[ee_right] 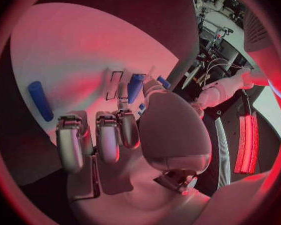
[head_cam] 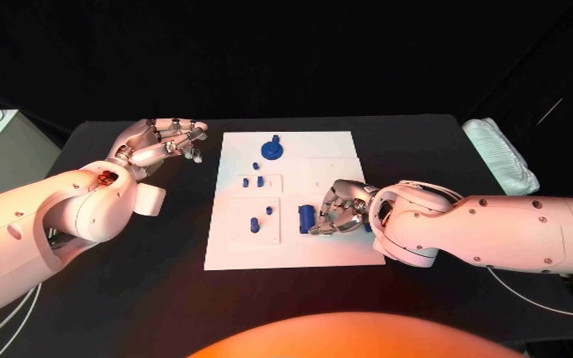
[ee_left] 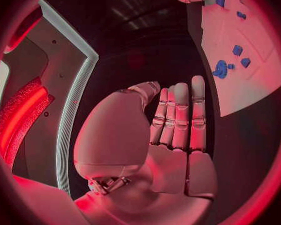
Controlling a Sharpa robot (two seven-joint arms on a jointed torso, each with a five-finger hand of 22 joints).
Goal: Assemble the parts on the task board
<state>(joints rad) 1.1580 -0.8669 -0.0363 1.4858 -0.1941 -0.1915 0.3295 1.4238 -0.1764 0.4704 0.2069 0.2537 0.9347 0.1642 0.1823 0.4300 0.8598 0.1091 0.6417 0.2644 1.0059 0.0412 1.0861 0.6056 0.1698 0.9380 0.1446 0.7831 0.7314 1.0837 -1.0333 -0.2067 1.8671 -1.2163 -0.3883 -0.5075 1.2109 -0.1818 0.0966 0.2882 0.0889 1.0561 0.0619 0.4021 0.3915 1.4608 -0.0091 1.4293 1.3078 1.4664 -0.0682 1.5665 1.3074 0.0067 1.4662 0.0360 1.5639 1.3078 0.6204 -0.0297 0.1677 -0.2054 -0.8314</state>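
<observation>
The white task board [head_cam: 340, 159] lies mid-table with several small blue parts on it: a round part [head_cam: 272, 150] at the far end, little pegs [head_cam: 253, 181] below it, and a short part [head_cam: 254, 225] in a recess. My right hand [head_cam: 343, 209] hovers over the board's near right side, fingers curled, with thumb and a finger pinching a blue cylinder part [head_cam: 307, 218] [ee_right: 134, 87]. Another blue cylinder [ee_right: 39, 101] lies loose on the board, apart from that hand. My left hand [head_cam: 165, 142] [ee_left: 172, 135] hovers over the black table left of the board, fingers extended, holding nothing.
A white padded object [head_cam: 502, 155] sits at the table's right edge, and a pale box [head_cam: 7, 138] stands off its left edge. Bare black table [head_cam: 143, 292] surrounds the board. In the left wrist view the board [ee_left: 253, 85] is off to one side of the left hand.
</observation>
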